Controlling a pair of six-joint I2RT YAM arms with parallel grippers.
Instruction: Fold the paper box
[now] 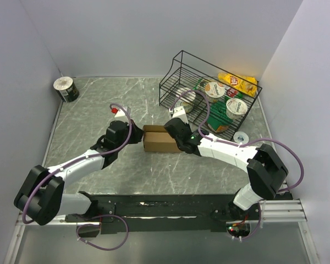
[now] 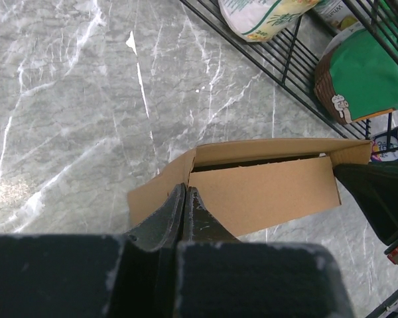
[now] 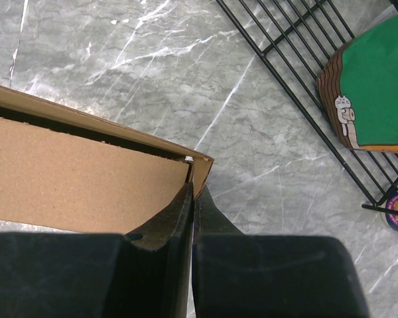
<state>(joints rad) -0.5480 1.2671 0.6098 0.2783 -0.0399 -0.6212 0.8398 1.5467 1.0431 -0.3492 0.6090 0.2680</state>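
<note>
The paper box [image 1: 158, 140] is a small brown cardboard box lying in the middle of the marble table, its lid panel slightly ajar along the far edge. My left gripper [image 1: 134, 136] is shut at the box's left end. In the left wrist view its fingertips [image 2: 180, 199] meet on the corner seam of the paper box [image 2: 265, 189]. My right gripper [image 1: 173, 133] is shut at the right end. In the right wrist view the side wall of the paper box [image 3: 79, 172] runs in between the right gripper's [image 3: 193, 193] fingers.
A black wire basket [image 1: 173, 74] holding cups and snack packets stands at the back right, close behind the right gripper. A black and white tub sits in the far left corner. A small round tin [image 1: 241, 137] lies by the basket's front.
</note>
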